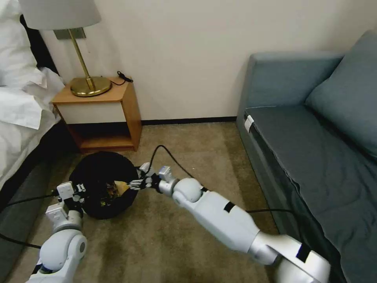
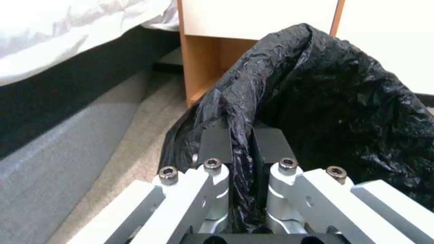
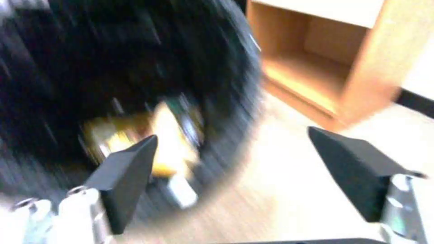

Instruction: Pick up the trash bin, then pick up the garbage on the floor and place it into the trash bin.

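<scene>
**Bin held at rim, litter inside**

Room: tan carpet point(image 1: 188, 157), one wooden nightstand point(image 1: 103, 118) carrying one brass lamp point(image 1: 80, 59), bed point(image 1: 19, 114) to my left, one blue-grey sofa point(image 1: 314, 129) to my right. One trash bin point(image 1: 103, 184) sits in front of the nightstand. My left gripper point(image 2: 239, 149) has jaws pinching its black-bag rim. My right gripper point(image 3: 235, 169) is at the bin's right edge, jaws spread, nothing between them. Garbage point(image 1: 118, 188) lies inside the bin: yellow and brown bits, count unclear. No readable writing.
</scene>
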Motion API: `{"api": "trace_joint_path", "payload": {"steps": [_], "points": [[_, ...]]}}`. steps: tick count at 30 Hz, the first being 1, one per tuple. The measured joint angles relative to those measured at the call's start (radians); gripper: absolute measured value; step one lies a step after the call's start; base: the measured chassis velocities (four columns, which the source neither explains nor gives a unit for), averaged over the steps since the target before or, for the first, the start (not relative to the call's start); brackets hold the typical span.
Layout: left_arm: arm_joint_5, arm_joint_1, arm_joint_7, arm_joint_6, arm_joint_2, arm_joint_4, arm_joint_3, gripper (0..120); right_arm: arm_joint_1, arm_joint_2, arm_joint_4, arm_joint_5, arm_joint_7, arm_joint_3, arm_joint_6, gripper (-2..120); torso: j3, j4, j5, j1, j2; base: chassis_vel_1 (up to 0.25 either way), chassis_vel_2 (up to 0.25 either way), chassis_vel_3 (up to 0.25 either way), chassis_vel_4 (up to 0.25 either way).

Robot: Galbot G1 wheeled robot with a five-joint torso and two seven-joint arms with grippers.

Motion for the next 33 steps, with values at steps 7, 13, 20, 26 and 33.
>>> {"api": "trace_joint_path", "payload": {"steps": [7,13,20,26,33], "points": [[0.000,0.005,-0.001,-0.004,0.000,0.014,0.000,7,0.010,-0.133,-0.004,-0.147,-0.093,0.020,-0.037,100,0.000,0.0000,0.0000,0.000,0.000,0.000,0.000,0.000,0.000],[0.002,-0.001,-0.001,-0.009,-0.003,0.031,0.003,7,-0.015,-0.179,-0.130,-0.453,-0.191,0.059,0.010,100,0.000,-0.0002,-0.0001,0.000,0.000,0.000,0.000,0.000,0.000],[0.002,-0.016,-0.001,-0.009,-0.003,0.035,0.004,7,-0.033,-0.155,-0.292,-0.564,-0.201,0.104,0.069,100,0.000,0.0000,0.0000,0.000,0.000,0.000,0.000,0.000,0.000],[-0.001,-0.018,-0.001,-0.009,-0.001,0.036,0.003,7,-0.046,-0.146,-0.351,-0.590,-0.201,0.130,0.090,100,0.000,0.0000,-0.0001,0.000,0.000,0.000,0.000,0.000,0.000],[-0.001,-0.020,-0.001,-0.009,-0.002,0.038,0.004,7,-0.058,-0.129,-0.388,-0.601,-0.198,0.151,0.106,100,0.000,0.0000,-0.0002,0.000,0.000,0.000,0.000,0.000,0.000]]}}
